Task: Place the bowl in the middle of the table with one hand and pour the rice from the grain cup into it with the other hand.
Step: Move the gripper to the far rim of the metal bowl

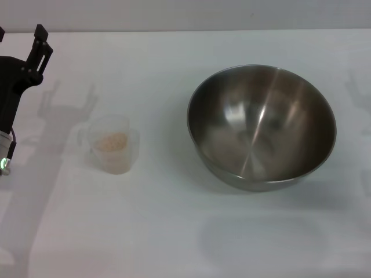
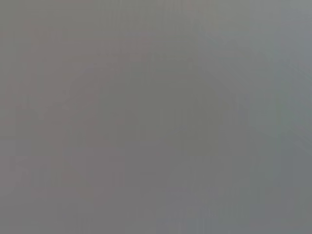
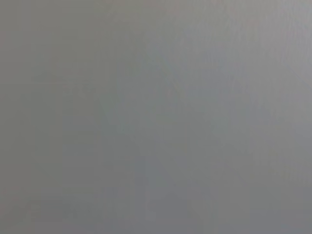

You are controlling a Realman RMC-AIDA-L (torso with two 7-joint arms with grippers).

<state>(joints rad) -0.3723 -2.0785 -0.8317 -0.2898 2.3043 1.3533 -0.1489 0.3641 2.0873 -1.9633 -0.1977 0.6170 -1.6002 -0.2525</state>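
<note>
The steel bowl [image 1: 261, 124] stands upright and empty on the white table [image 1: 174, 231], right of centre. The frosted grain cup [image 1: 113, 152] stands upright left of centre, with rice [image 1: 111, 142] inside it. My left gripper [image 1: 20, 39] hovers at the far left edge, behind and to the left of the cup, apart from it, with its black fingers [image 1: 42, 41] spread and nothing between them. My right gripper is out of view. Both wrist views show only a plain grey surface.
Shadows of the arms fall on the table behind the cup and at the right edge. The table's far edge runs along the top of the head view.
</note>
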